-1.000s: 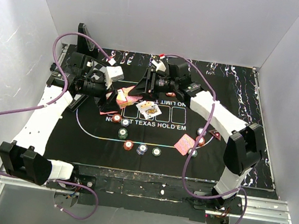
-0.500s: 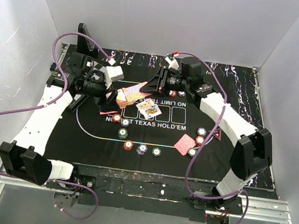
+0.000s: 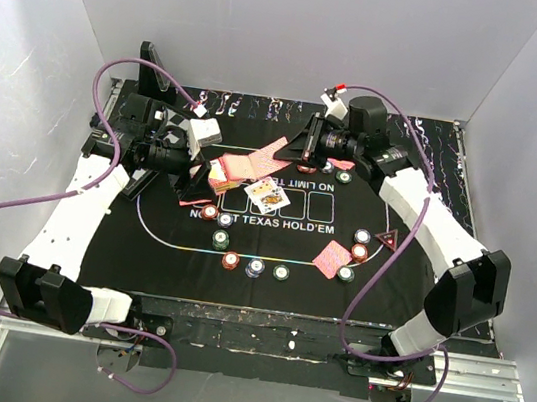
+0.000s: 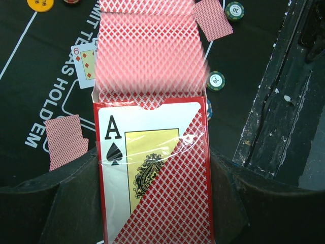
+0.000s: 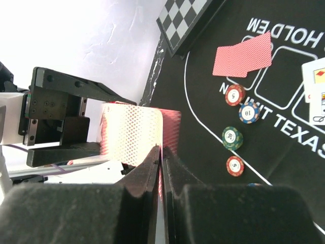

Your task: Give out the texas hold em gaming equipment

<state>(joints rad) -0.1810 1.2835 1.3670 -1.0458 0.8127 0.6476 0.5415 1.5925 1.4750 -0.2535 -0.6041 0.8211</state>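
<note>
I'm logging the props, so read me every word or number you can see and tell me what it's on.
"NO LIMIT TEXAS HOLD'EM": black mat
"A" with a spade: card box
"6" with diamonds: face-up card
"20": green chip
"5": red chip
"10": blue-white chip
The yellow disc has print, but it is cut off and unreadable.

You have overlapping red-backed cards [image 4: 147,51], blurred, at the mouth of the open ace-of-spades box [image 4: 152,173], a face-up six of diamonds [image 3: 267,195], several face-down cards [image 3: 332,259], and red, blue-white and green chips [image 3: 230,260] lying flat around them.
</note>
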